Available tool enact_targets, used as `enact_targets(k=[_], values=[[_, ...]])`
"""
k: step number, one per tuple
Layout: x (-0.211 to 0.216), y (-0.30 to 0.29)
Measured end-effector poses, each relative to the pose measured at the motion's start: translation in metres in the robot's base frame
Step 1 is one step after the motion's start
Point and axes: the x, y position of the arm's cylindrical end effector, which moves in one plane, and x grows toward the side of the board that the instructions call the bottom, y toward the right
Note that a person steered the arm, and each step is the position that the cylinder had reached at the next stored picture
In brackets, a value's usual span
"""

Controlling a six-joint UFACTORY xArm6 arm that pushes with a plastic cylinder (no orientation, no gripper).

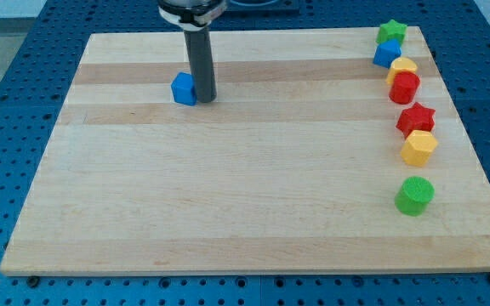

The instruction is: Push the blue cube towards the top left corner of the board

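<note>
camera view: a pale wooden board (253,195) lies on a blue perforated table (7,102). the arm's dark rod comes down from the view's top, and its tip (205,99) rests on the board in the upper left part, right against the right side of the blue cube (183,88). the cube sits just beside the tip, on the side toward the view's left, some way in from the board's top left corner. the arm carries no pincer, only this rod, so nothing here is apart or clamped

along the board's right edge the other blocks stand in a loose column, well apart from the tip. at the top is a green star (391,32), with a second blue block (387,53) touching it just below. next come a yellow block (402,66) and a red cylinder (404,87) pressed together. lower down a red star (415,117) touches a yellow hexagonal block (418,148). a green cylinder (414,195) stands alone nearest the view's bottom
</note>
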Motion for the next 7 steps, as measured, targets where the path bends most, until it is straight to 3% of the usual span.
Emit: enact_targets(k=[4,5,7], values=[[-0.042,-0.072],[-0.013,-0.050],[-0.008,-0.071]])
